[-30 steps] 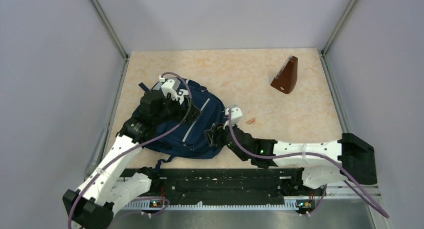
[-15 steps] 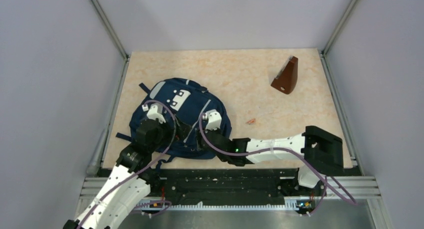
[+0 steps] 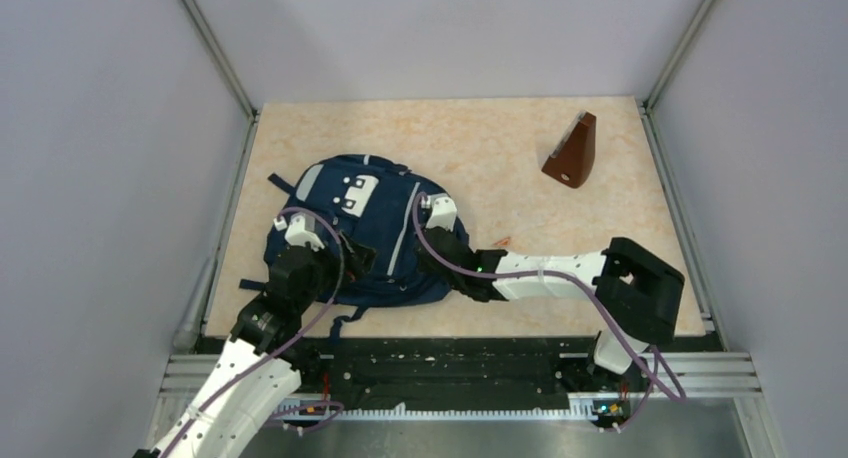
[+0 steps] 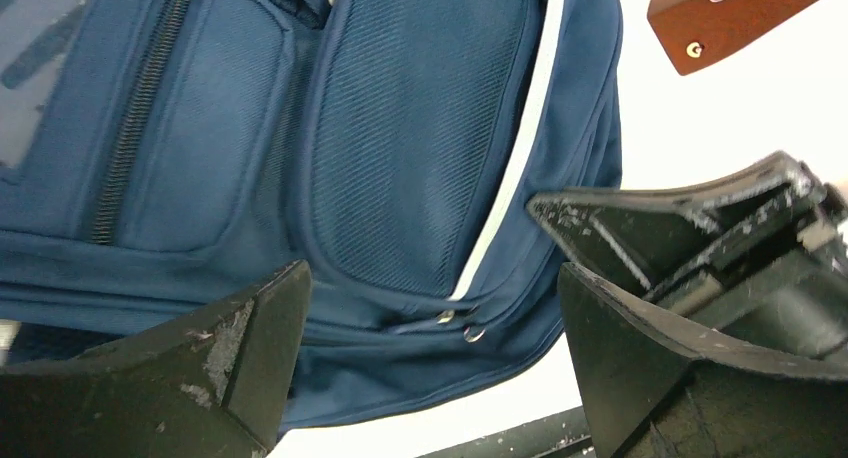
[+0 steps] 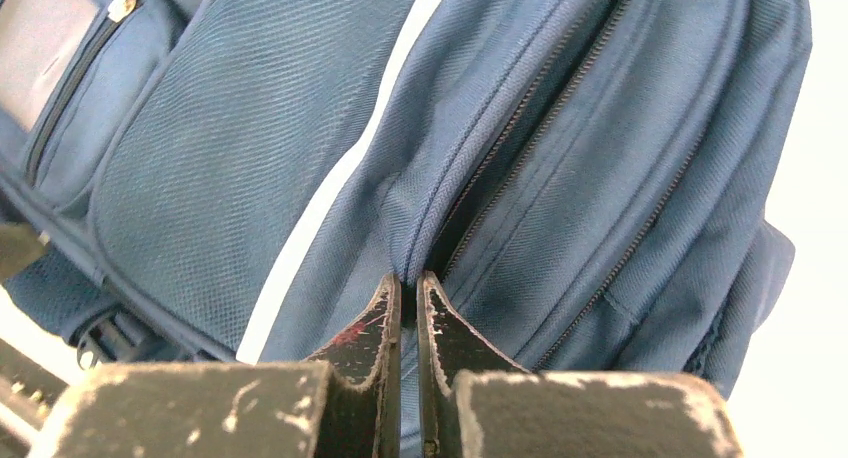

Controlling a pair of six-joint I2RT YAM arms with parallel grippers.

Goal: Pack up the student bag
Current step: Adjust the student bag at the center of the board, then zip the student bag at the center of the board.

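From above, the student bag (image 3: 365,218) lies left of centre on the table (image 3: 520,158), its long axis running about 10 to 4. Left wrist view: left pincer (image 4: 425,263) released, the bag at 12 o'clock. Right wrist view: right pincer (image 5: 408,288) clenched at the bag's zip seam, the nearer of the two.

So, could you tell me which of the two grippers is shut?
The right gripper, closed at a zipper seam of the student bag; the left gripper stands wide open.
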